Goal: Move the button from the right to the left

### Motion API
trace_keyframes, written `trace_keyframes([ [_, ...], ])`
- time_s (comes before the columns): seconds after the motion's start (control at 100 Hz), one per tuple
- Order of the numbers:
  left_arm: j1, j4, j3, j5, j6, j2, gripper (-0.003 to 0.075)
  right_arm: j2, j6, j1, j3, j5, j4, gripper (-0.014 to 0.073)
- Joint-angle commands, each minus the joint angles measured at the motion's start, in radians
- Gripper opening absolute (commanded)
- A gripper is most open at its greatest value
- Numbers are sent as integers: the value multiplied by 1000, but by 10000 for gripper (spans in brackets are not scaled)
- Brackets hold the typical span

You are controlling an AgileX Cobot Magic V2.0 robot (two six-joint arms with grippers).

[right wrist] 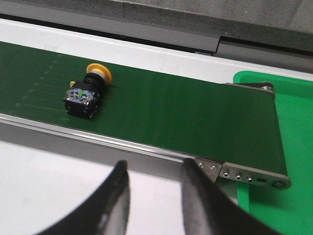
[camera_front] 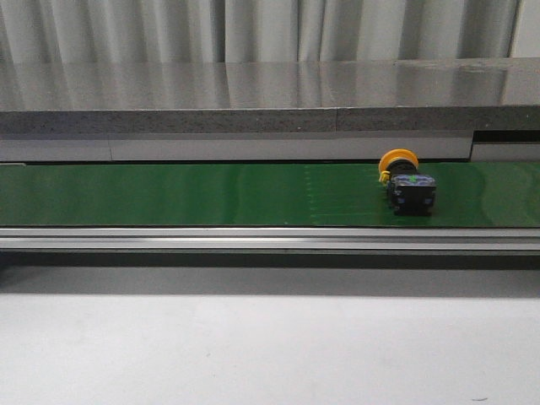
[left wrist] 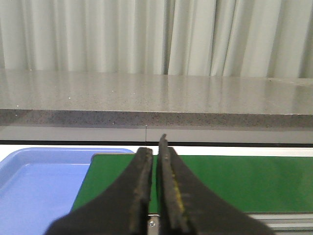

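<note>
The button (camera_front: 407,181) lies on its side on the green conveyor belt (camera_front: 211,194), right of the middle, its yellow cap toward the back. It also shows in the right wrist view (right wrist: 87,92), with the black body and greenish details facing the camera. My right gripper (right wrist: 154,166) is open and empty, over the white table in front of the belt's frame, well short of the button. My left gripper (left wrist: 154,149) is shut and empty, near the belt's left end (left wrist: 234,181). Neither gripper shows in the front view.
A blue tray (left wrist: 34,181) sits past the belt's left end. A green tray (right wrist: 288,117) sits past the belt's right end. A metal rail (camera_front: 270,239) runs along the belt's front. A grey stone counter (camera_front: 270,97) stands behind the belt.
</note>
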Motion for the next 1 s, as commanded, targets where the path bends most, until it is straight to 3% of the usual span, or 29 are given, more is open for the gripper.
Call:
trace_keyframes([
  [0.0, 5, -2, 42, -74, -11, -36, 5, 5, 4, -4, -25, -77, 21, -15],
  [0.04, 5, -2, 42, -74, -11, -36, 5, 5, 4, -4, -25, -77, 21, -76],
  [0.99, 5, -2, 42, -90, -11, -36, 5, 5, 4, -4, -25, -77, 21, -68],
])
